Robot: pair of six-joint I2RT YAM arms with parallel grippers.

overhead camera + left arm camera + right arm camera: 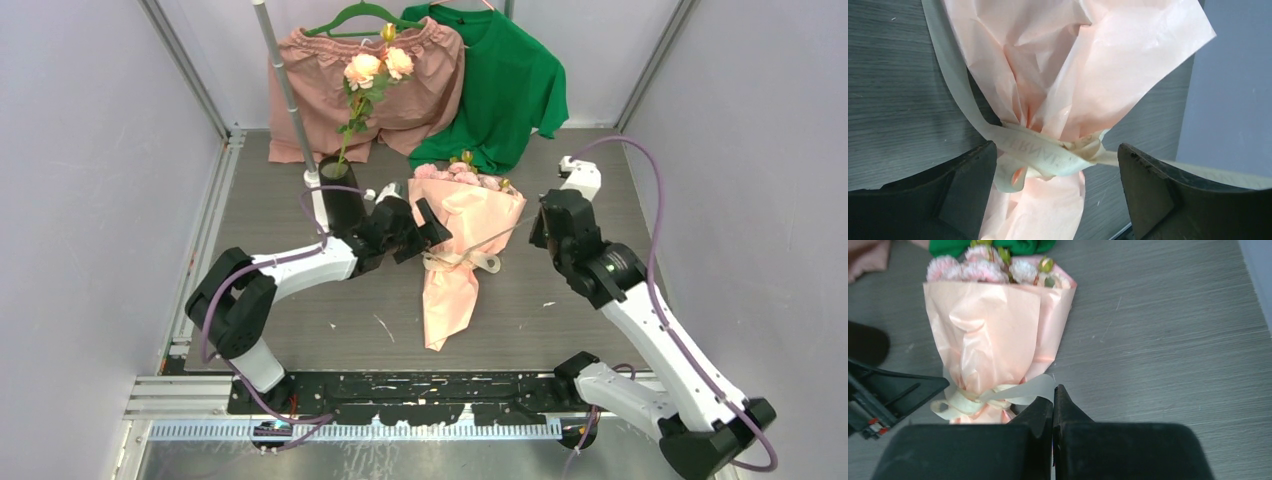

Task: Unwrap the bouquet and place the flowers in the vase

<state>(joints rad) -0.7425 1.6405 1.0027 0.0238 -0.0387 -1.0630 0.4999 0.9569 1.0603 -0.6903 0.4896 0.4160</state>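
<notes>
Closest to the lens, the dark fingers of our right gripper (1053, 396) are pressing together on the free tail of the cream ribbon (1020, 391). In the top view that tail is running taut from the waist of the bouquet (462, 225) toward that arm. Our left gripper (1057, 147) is standing wide, its jaws straddling the tied waist without clamping it. The bouquet is lying on the grey table (340, 320), blooms pointing away from us and the paper tail pointing toward the arm bases. We are judging the task as barely under way: the ribbon is not yet undone, the salmon paper (1128, 60) is wrapping the stems all round, and the flowers (980, 269) are showing only at the cone's mouth. The vase (342, 200) is standing just beside the left arm, holding paler peach roses (378, 65) but none of the pink ones. Loosening the tie, opening the wrap and carrying the stems over are all lying ahead.
</notes>
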